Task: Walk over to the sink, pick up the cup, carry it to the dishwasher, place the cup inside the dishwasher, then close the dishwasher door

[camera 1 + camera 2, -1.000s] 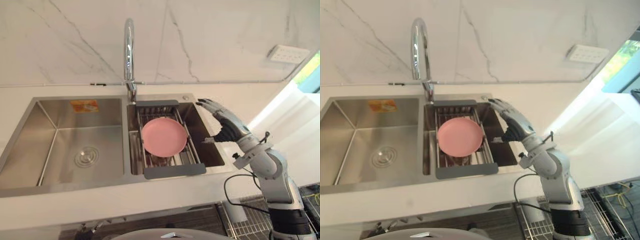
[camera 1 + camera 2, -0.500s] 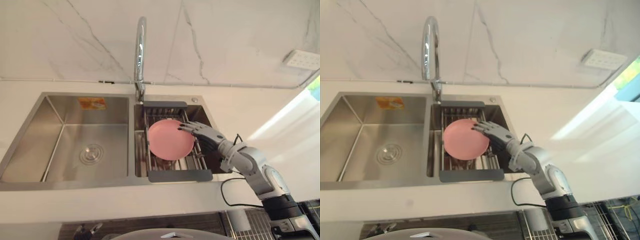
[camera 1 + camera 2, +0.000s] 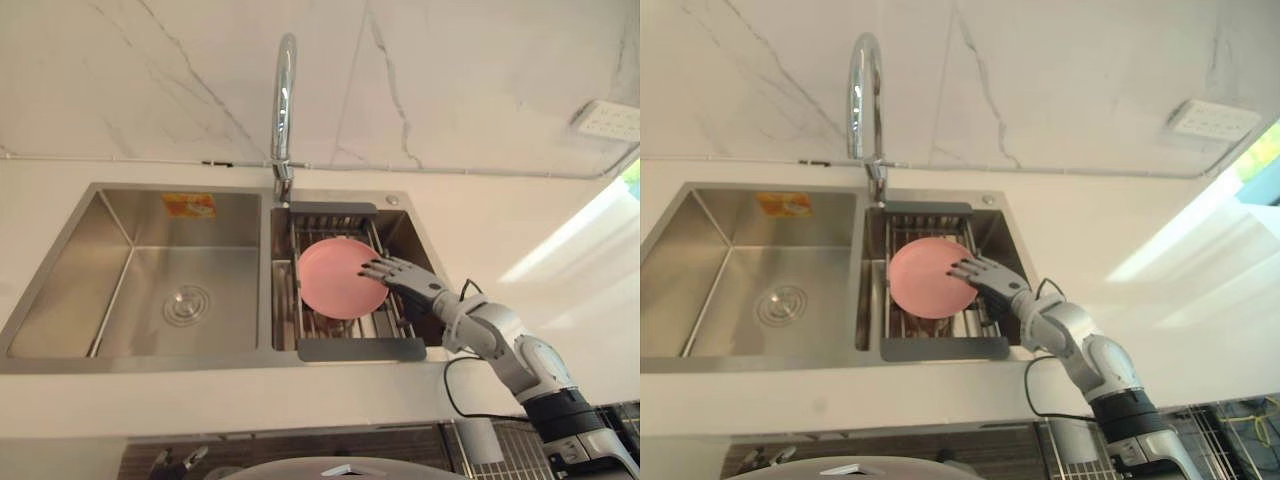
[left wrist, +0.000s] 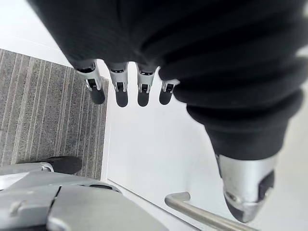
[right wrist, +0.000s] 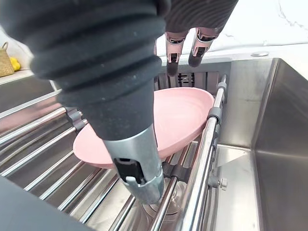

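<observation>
No text can be read: the orange sticker (image 3: 189,205) on the sink (image 3: 110,290) wall, well left of the right hand (image 3: 405,278), is too small.

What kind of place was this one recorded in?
A kitchen, probably domestic: a double steel sink with a tall faucet, a pink plate on a drain rack in its right basin, and a marble-look wall behind.
</observation>
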